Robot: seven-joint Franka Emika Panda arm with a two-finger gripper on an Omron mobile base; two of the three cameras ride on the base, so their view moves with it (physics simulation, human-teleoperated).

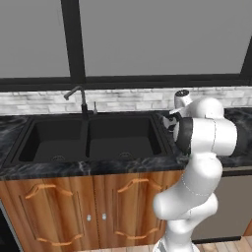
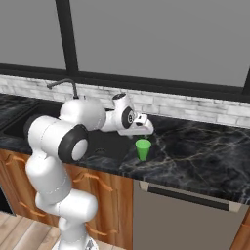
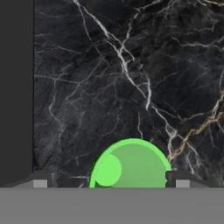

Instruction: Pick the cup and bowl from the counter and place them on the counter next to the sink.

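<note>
The small green cup (image 2: 143, 149) stands upright on the black marble counter (image 2: 195, 151), just right of the sink (image 1: 88, 138). My gripper (image 2: 143, 135) hangs directly over it, pointing down. In the hand view the cup (image 3: 131, 164) sits between my two fingertips (image 3: 41, 179), which stand wide apart and clear of its rim, so my gripper (image 3: 110, 180) is open above it. The sink's matte black edge (image 3: 15, 87) runs down the left of that view. The bowl is out of view.
A dark curved faucet (image 1: 78, 98) rises behind the double basin, in front of a pale brick backsplash and a large window. Veined counter stretches to the right of the cup. Below it are wooden cabinet doors (image 1: 74, 211) and a grey appliance front (image 2: 185, 219).
</note>
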